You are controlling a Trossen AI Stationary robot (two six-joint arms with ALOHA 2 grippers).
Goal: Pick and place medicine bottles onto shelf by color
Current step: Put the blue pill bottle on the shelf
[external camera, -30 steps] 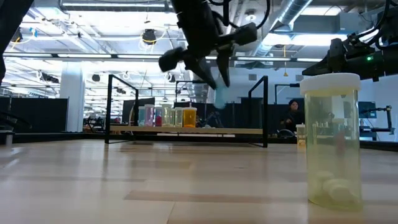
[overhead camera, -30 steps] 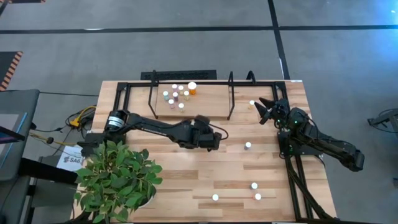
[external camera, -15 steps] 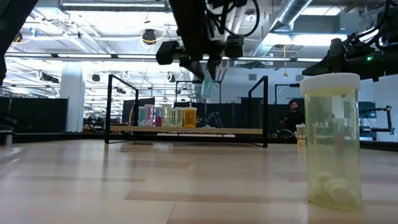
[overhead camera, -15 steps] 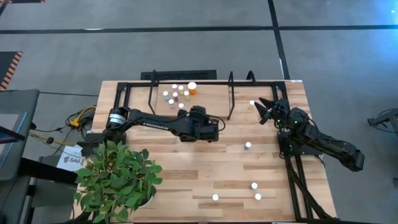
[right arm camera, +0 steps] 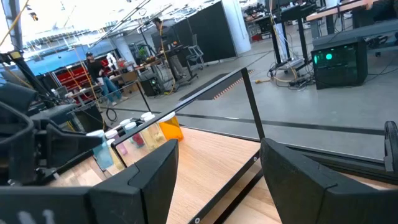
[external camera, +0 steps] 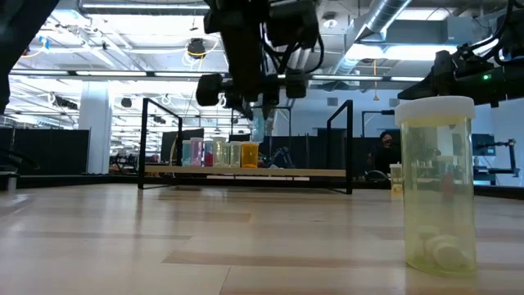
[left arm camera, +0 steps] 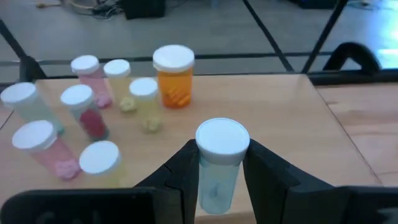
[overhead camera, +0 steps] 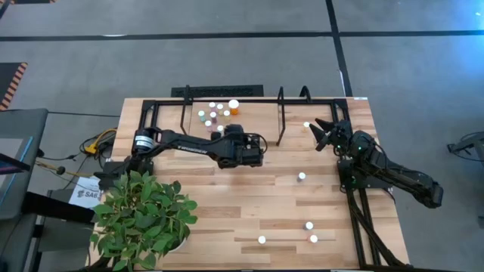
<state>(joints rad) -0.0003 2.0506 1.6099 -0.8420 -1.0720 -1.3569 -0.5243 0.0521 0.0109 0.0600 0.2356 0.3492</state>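
Left gripper [left arm camera: 217, 180] clamped on pale teal bottle [left arm camera: 219, 163], cap up, long axis upright, carried above shelf board [left arm camera: 280, 118], not yet set down. Cluster of placed bottles [overhead camera: 215, 115] just beyond gripper and off to one side; orange bottle [left arm camera: 173, 76] nearest ahead. Other teal bottle [left arm camera: 23, 106] at far edge of cluster, so drop spot judged to lie across the group from the held one. Right gripper [overhead camera: 324, 133] spread wide, empty, parked by shelf's right end. Loose bottles [overhead camera: 302, 177] on table nearer right arm.
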